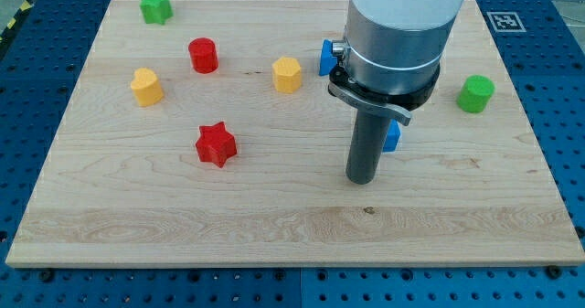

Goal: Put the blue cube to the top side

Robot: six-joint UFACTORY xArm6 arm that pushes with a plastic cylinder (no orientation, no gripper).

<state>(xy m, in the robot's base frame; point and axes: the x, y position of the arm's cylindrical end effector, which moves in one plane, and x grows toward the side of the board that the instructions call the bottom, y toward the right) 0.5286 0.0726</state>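
my tip (pixel 362 179) beside blue cube (pixel 392 136) (touching unclear)

Bright, even light falls from above on the wooden tabletop (pixel 274 207). Shadows are short and soft, lying close under each block and around my tip (pixel 362 179). The picture is sharp to its edges, with a faint sheen on the arm's pale housing (pixel 402 6).

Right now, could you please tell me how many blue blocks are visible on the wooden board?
2. One blue block peeks out left of the arm, right of the yellow block; another blue block shows just right of my tip. Both are largely hidden, so more may be concealed.
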